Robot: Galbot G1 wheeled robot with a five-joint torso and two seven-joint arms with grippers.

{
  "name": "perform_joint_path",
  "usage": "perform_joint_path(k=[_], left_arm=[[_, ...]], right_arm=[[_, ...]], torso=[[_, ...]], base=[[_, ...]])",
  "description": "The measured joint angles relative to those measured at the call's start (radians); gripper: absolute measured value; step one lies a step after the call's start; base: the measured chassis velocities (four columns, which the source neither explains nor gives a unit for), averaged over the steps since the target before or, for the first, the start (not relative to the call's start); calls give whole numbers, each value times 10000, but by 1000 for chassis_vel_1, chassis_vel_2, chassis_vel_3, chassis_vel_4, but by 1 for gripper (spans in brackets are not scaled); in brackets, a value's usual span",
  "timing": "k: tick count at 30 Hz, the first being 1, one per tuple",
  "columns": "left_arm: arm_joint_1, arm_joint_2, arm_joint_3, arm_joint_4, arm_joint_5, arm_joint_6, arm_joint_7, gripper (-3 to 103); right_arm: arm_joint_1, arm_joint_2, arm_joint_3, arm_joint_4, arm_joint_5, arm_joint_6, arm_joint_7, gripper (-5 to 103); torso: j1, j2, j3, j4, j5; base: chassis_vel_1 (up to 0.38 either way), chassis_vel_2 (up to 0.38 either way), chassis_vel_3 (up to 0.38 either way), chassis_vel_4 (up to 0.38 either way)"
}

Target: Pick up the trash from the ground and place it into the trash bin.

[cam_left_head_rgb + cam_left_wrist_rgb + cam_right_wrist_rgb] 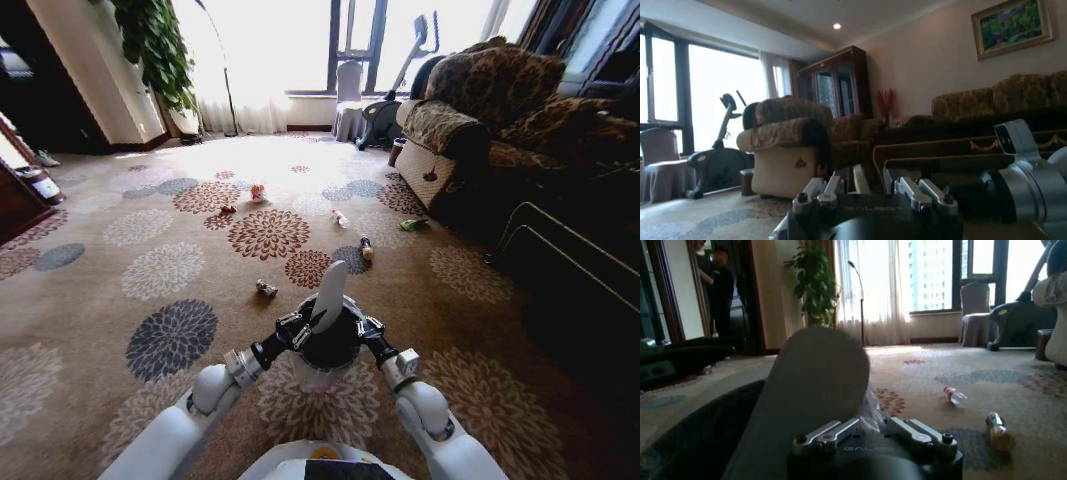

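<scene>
**Bin at the grippers, litter ahead on the carpet**

While the robot looks down at the floral carpet [120,300], both arms meet at lower centre of the head view at the small round black bucket lined with a crinkly whitish plastic bag [330,345]. A flat pale grey paddle-shaped piece [329,295] sticks up out of it. The left end effector [292,331] is at the left side of the bin's mouth and the right end effector [370,334] at its right rim; honestly I can't tell whether either is pinching anything or not.

The trash is scattered mid-frame: a small crumpled wrapper [266,288] closest, just up-left of the bin, a small brownish bottle [366,248], a clear plastic bottle with a red cap [341,217], a green packet [412,224] by the patterned sofa [470,110], and a white-and-red crumpled bit [258,192] farther back.

My take: keep the bin level and upright, and go for the nearest wrapper first.
</scene>
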Motion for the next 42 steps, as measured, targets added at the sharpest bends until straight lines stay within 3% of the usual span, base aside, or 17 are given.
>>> perform_joint_path(k=[1,2,4,6,8,11,14,19,22,23,27,28,31,32,36,37,42], left_arm=[[0,0,0,0,0,0,0,32],[80,-105,-22,41,58,-68,-2,43],[131,-150,-48,47,85,-100,-1,43],[311,-233,-144,41,185,-202,8,59],[369,-241,-202,18,219,-245,12,59],[708,-336,-606,-210,236,-435,21,76],[982,-381,-841,-369,199,-570,14,81],[1682,-749,-1276,-693,-53,-912,-237,100],[2196,-1508,-1513,-964,-702,-1011,-1220,100],[2196,-1508,-1513,-964,-702,-1011,-1220,100],[2196,-2582,-1863,-829,-800,-660,-4171,100],[2196,-2582,-1863,-829,-800,-660,-4171,100],[2007,-2743,-2312,-368,-566,139,-5931,100],[2007,-2743,-2312,-368,-566,139,-5931,100],[1606,-2479,-2698,239,-789,1304,-6928,100],[1606,-2479,-2698,239,-789,1304,-6928,100],[1079,-2451,-2453,539,-2461,2225,-7527,100]], right_arm=[[0,0,0,0,0,0,0,0],[-5,0,-22,20,-2,-28,-2,0],[-19,-2,-21,28,-3,-38,2,0],[-91,-9,26,41,-5,-42,1,0],[-108,-2,47,41,-4,-43,1,0],[-157,57,150,29,19,-47,2,0],[-217,115,274,15,74,-53,1,0],[-399,145,653,20,312,-1,3,0],[-461,139,993,68,476,133,2,0],[-461,139,993,68,476,133,2,0],[-637,101,1587,101,471,125,4,0],[-637,101,1587,101,471,125,4,0],[-768,54,1805,147,456,152,2,0],[-768,54,1805,147,456,152,2,0],[-881,64,2006,172,450,335,1,0],[-881,64,2006,172,450,335,1,0],[-922,82,2068,173,451,426,0,0]], torso=[[0,0,0,0,0],[0,0,0,1,-1],[0,0,0,1,-1],[0,0,0,-1,0],[0,0,0,-1,0],[0,0,-1,-1,0],[0,0,-1,0,3],[0,0,-1,-3,1],[-1,0,-1,1,3],[-1,0,-1,1,3],[-1,0,-1,-4,3],[-1,0,-1,-4,3],[0,0,0,-3,2],[0,0,0,-3,2],[-1,0,-1,-1,2],[-1,0,-1,-1,2],[-2,0,-1,-3,0]], base=[[0,0,0,0],[0,0,0,0],[0,0,0,0],[0,0,0,0],[0,0,0,0],[0,0,0,0],[0,0,0,0],[0,0,0,0],[0,0,0,0],[0,0,0,0],[0,0,0,0],[0,0,0,0],[0,0,0,0],[0,0,0,0],[-23,35,25,-16],[-67,78,58,-43],[-102,124,108,-111]])
